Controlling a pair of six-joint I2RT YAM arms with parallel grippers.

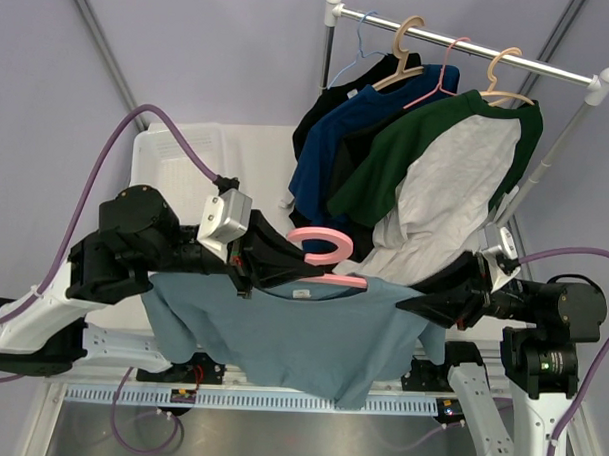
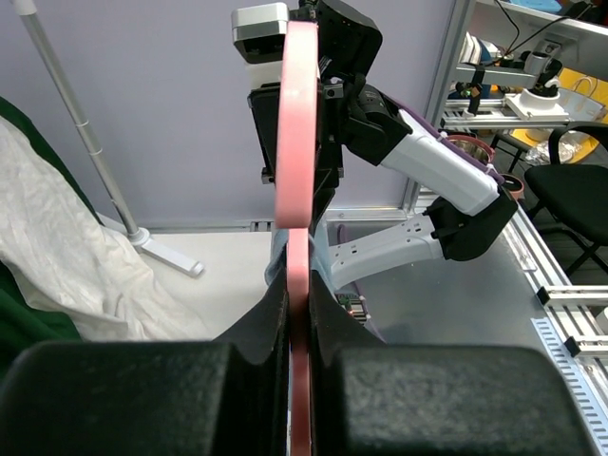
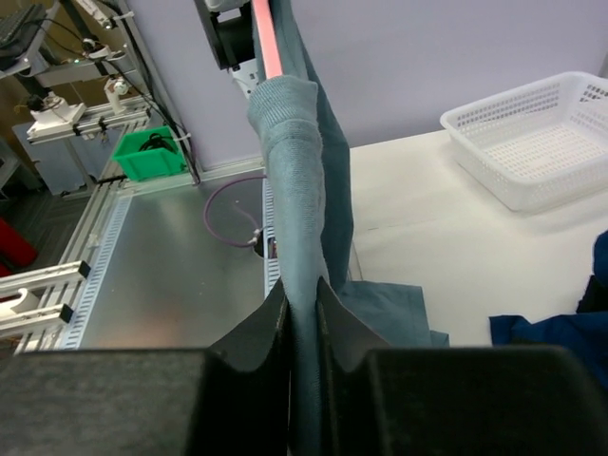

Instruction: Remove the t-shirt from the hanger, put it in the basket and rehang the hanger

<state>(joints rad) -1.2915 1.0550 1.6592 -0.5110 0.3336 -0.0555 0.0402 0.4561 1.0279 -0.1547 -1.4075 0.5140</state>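
Seen from above and behind the arms, the pink plastic hanger (image 1: 322,251) also appears in both close wrist views, each sighting along its own black fingers (image 2: 123,399) from opposite ends of it.

A robotics lab is showing itself: slotted aluminium framing (image 1: 99,393) is edging the table (image 1: 262,151), benches (image 2: 503,90) are carrying wired equipment, an office chair (image 2: 570,185) is standing nearby, plain screens (image 1: 210,55) are enclosing everything.
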